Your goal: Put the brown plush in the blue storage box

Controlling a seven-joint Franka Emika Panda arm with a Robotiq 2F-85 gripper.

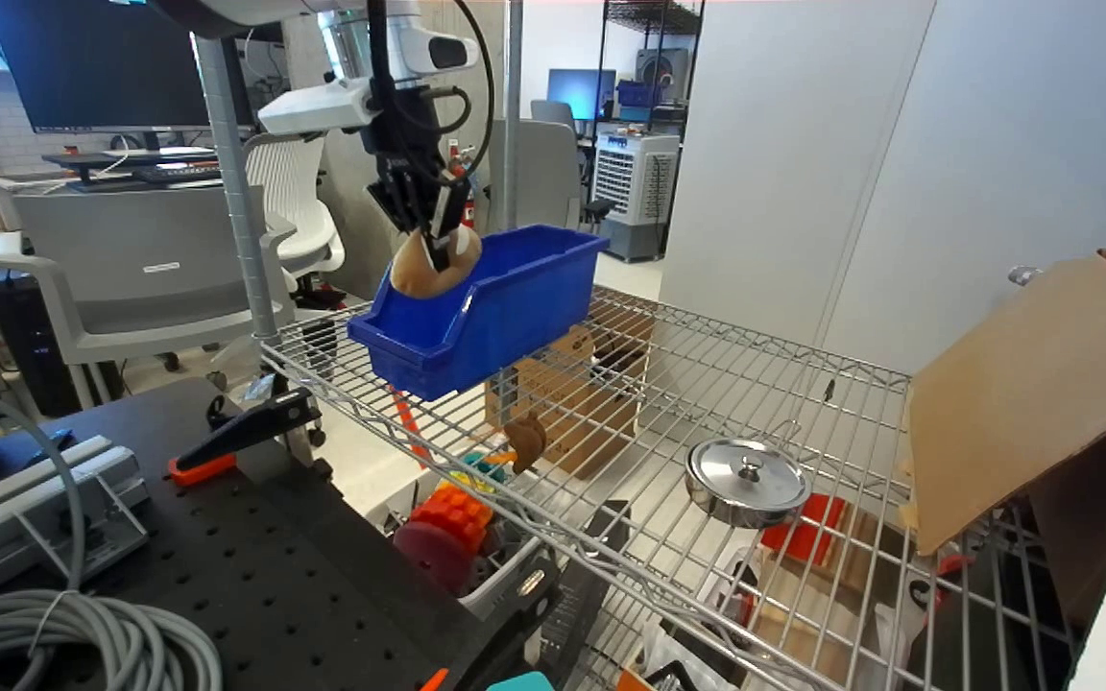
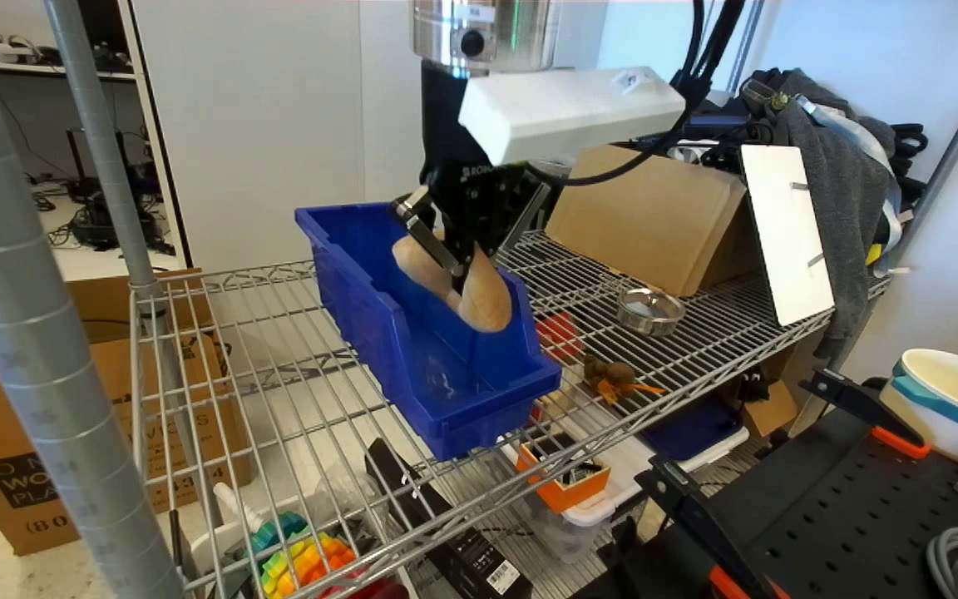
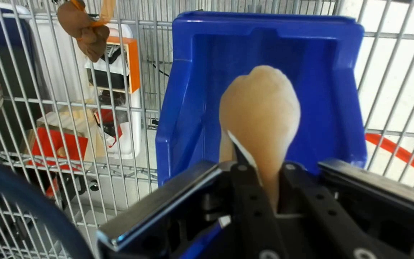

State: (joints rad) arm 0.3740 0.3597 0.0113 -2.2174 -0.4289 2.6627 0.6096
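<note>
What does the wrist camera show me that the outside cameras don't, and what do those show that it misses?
Only the wrist view: a look down along the gripper at the brown plush in its grip, set against the inside of the blue storage box.

Only the exterior views: the arm's white casing and a coiled grey cable in both; a large dark screen and office chairs in an exterior view.

Shared: the gripper, plush and box, the wire shelf, and a metal pot that the wrist view cuts off at its edge.
</note>
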